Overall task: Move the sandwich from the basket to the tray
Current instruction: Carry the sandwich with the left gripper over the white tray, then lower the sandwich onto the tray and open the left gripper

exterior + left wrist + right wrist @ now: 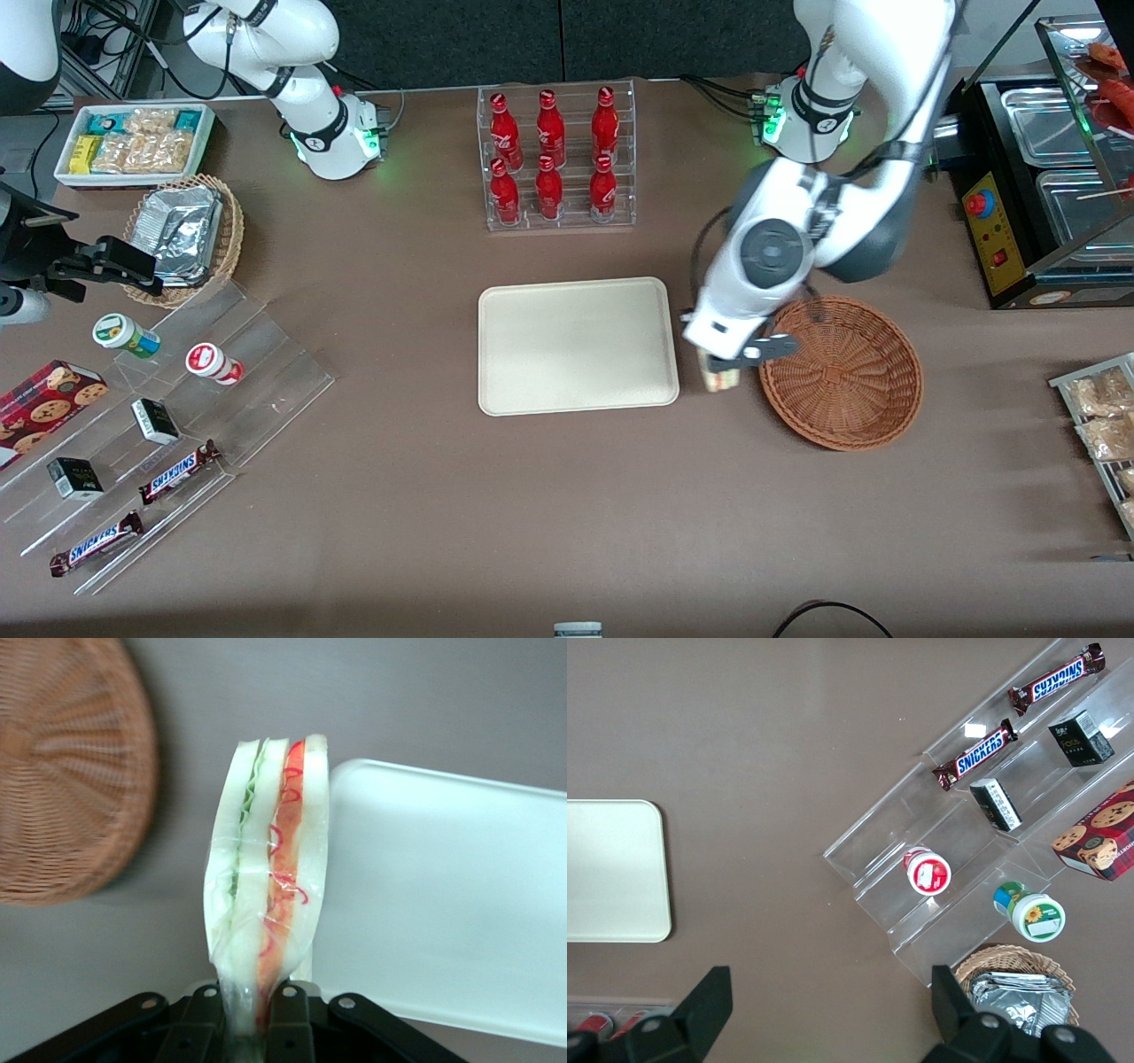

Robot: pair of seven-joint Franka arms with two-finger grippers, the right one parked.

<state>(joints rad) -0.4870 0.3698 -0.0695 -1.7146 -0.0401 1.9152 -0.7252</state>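
My left gripper (719, 365) (245, 1019) is shut on the sandwich (266, 895), a plastic-wrapped wedge of white bread with green and red-pink filling, pinched by its wrapper end. It hangs above the table in the gap between the reddish-brown wicker basket (842, 372) (62, 771) and the cream-white tray (576, 344) (443, 895). In the front view only a small piece of the sandwich (719, 379) shows under the hand. Nothing lies in the basket or on the tray.
A rack of red bottles (556, 155) stands farther from the front camera than the tray. Clear stepped shelves with snacks (159, 443), a tan basket of foil packets (186, 235) and a white snack bin (133, 142) lie toward the parked arm's end. A food warmer (1054, 159) and a wire rack of packets (1103, 425) stand at the working arm's end.
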